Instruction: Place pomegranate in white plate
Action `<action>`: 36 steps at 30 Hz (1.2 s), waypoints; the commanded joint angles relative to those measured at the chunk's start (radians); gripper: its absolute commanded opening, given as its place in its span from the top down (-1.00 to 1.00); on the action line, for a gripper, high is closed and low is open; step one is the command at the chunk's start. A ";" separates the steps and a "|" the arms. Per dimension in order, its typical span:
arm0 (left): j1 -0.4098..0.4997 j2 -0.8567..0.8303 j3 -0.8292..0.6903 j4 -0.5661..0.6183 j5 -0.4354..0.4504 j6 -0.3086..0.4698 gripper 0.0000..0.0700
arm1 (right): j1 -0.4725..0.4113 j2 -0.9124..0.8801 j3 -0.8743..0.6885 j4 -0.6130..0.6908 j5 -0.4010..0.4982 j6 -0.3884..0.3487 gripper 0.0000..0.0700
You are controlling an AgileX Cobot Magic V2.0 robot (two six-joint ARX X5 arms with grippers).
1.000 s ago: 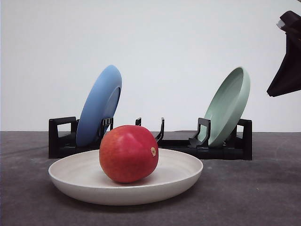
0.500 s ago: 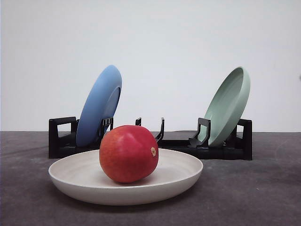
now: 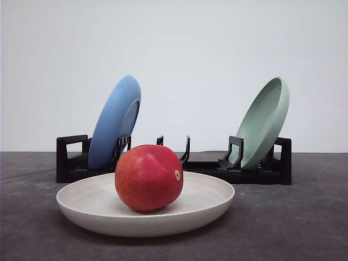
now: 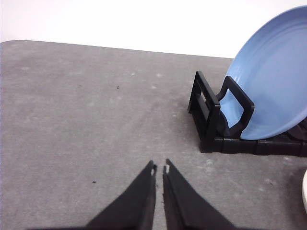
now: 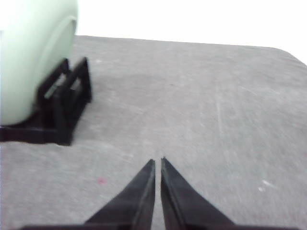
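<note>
Both pincers together, right arm gone from front view, pomegranate unmoved in white plate

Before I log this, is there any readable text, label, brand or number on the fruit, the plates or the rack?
None: no text, label, brand or number can be read anywhere.
The pomegranate carries only a small tan stem spot, no sticker.
The white plate, blue plate and pale green plate are plain.
The black rack shows no marking.
</note>
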 commanded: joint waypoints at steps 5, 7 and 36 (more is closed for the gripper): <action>0.000 0.000 -0.009 0.008 0.000 0.010 0.99 | -0.017 -0.083 -0.013 -0.010 0.000 0.004 0.96; 0.000 0.000 -0.009 0.008 0.000 0.010 0.99 | -0.022 -0.096 -0.013 -0.005 0.000 0.004 0.96; 0.000 0.000 -0.009 0.008 0.000 0.010 0.99 | -0.026 -0.096 -0.013 -0.003 0.000 0.003 0.96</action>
